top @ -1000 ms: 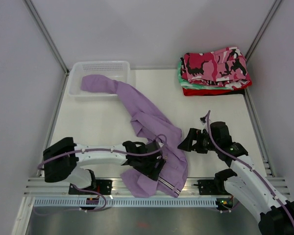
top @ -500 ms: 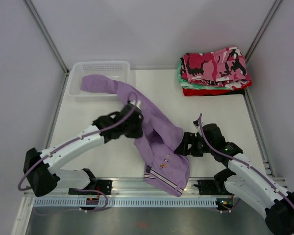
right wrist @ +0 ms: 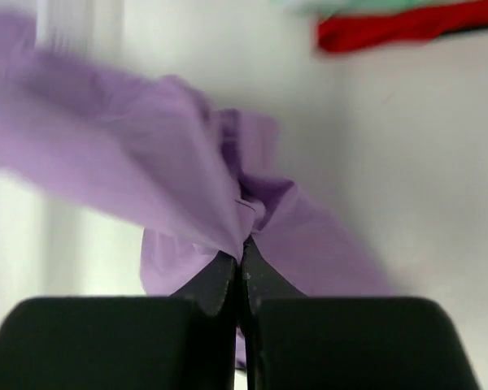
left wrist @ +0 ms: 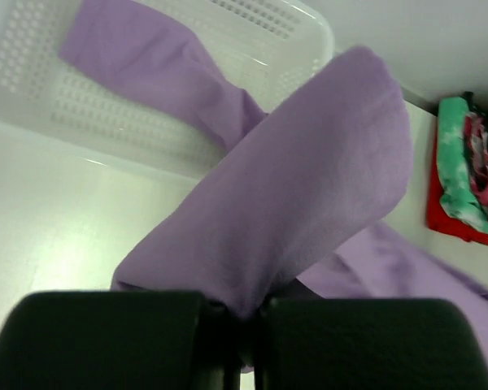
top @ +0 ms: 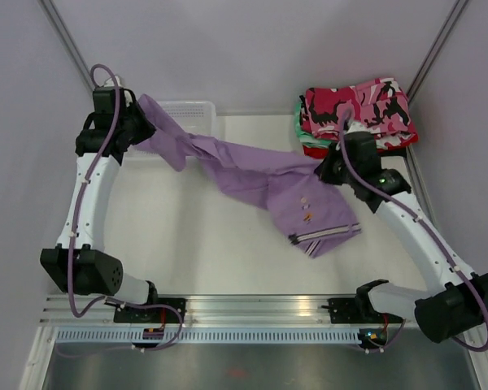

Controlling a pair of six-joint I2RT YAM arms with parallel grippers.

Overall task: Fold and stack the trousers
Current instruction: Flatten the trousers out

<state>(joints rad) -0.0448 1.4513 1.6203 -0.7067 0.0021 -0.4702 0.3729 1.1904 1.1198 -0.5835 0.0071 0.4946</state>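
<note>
Both pinch the trousers (top: 268, 175): left gripper (top: 137, 126) over basket (top: 191, 108) edge, right gripper (top: 325, 171) beside stack (top: 358, 114); cloth spans between, waistband end drooping over open table (top: 187, 244).

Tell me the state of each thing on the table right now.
lilac trousers, unfolded, stretched between both grippers, one leg in the basket
camouflage trousers, folded, top of the stack
green-and-white garment, folded, under them
red garment, folded, bottom of stack
basket, upright
left gripper, jaws shut on lilac trousers
right gripper, jaws shut on lilac trousers
</note>
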